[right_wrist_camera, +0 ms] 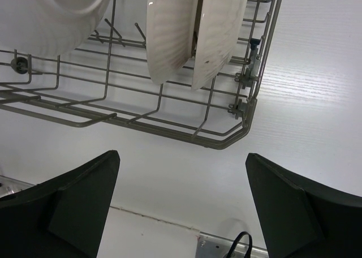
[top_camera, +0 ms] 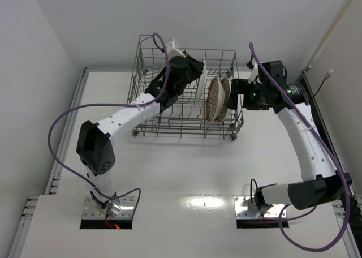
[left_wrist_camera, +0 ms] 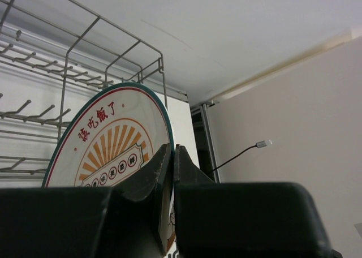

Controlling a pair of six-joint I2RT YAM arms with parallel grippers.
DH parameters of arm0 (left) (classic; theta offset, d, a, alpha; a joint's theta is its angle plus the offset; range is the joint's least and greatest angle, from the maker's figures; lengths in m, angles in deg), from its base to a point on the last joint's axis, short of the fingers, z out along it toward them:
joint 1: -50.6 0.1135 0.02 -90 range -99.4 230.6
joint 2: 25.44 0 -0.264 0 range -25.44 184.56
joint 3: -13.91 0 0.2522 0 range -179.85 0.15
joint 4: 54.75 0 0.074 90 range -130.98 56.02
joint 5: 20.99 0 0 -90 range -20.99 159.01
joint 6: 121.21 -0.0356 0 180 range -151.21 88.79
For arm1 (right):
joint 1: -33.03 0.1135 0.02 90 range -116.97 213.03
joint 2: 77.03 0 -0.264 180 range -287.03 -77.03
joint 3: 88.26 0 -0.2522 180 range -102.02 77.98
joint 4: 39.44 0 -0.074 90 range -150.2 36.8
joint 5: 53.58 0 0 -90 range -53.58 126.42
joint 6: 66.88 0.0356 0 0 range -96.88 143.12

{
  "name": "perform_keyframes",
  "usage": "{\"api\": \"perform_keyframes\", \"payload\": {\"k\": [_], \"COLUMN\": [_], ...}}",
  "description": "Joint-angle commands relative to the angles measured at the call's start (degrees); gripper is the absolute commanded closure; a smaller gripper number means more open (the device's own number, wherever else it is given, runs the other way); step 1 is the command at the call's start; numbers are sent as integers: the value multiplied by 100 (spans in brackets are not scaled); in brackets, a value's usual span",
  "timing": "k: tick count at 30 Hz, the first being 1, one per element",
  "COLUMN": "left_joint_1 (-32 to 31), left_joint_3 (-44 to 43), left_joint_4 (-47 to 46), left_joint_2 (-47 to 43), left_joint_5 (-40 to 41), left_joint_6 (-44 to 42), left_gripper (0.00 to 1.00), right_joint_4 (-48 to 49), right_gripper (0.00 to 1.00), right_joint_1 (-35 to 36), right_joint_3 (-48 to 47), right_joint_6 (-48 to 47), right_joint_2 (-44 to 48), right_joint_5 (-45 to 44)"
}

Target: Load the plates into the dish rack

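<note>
My left gripper (left_wrist_camera: 172, 151) pinches sunburst plate (left_wrist_camera: 107, 142) at dish rack (top_camera: 186, 123); next, seat it between tines, release; right gripper (right_wrist_camera: 181, 167) gapes empty

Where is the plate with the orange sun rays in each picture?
Top external: the sunburst plate stands edge-on in the middle of the dish rack, a thin white strip.
Left wrist: left of centre, face showing, its rim pinched by the left tool.
Right wrist: probably the plain white back at top left.
Shared landmark: the dish rack's grey wires.
</note>
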Motion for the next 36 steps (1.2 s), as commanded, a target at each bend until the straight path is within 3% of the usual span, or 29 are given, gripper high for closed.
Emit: {"api": "perform_keyframes", "payload": {"k": [1, 36], "left_joint_1": [-93, -409], "left_joint_3": [-369, 71], "left_joint_4": [-549, -725], "left_joint_2": [-65, 146], "left_joint_5": [120, 383], "left_joint_6": [255, 1388], "left_gripper": [100, 100], "right_joint_4": [104, -1], "right_gripper": [9, 9], "right_joint_1": [-35, -35], "right_joint_3": [21, 73], "right_joint_6": [-61, -114], "right_joint_2": [195, 353], "right_joint_5": [70, 17]}}
